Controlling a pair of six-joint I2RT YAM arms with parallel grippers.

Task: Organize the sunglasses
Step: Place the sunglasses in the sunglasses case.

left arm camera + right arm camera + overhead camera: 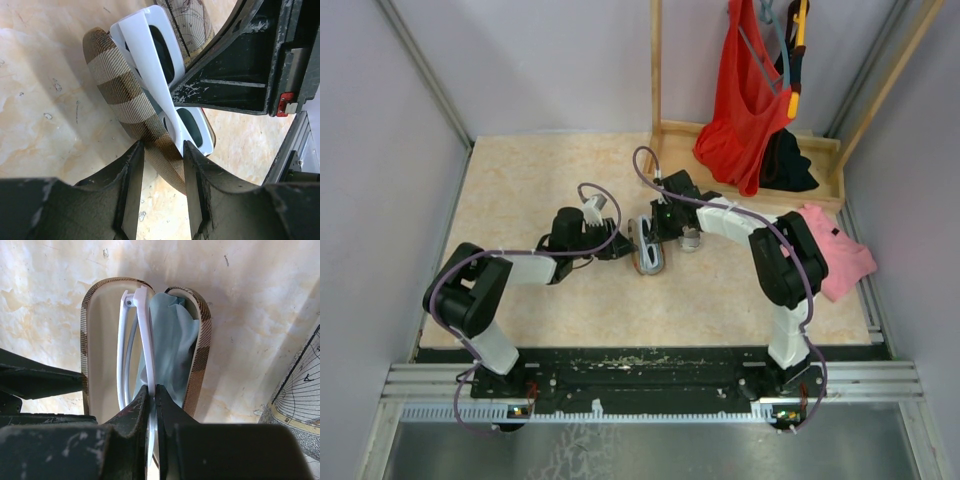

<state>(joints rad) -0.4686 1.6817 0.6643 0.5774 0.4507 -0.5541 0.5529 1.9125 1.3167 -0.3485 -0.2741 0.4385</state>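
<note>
**Spotter:** Where's the white pair?

**Me:** The white sunglasses (145, 340) are pinched in my right gripper (152, 400), jaws closed tight on the middle of the frame. In the right wrist view they run past the fingertips toward 12 o'clock. Their long axis lines up with the brown-striped case (200, 355), and they stand on edge in its open mouth.

**Spotter:** What's inside?

**Me:** A light blue cloth (172, 340), bunched on the 3 o'clock side. The glasses stand between it and the pale lining at 9 o'clock.

**Spotter:** Left arm?

**Me:** My left gripper (162, 150) reaches in from 9 o'clock, jaws part open against the case's shell.

**Spotter:** Seated?

**Me:** Not yet, I'd say. They stand proud of the rim and need laying flat. I can't see the wire pair.
</note>
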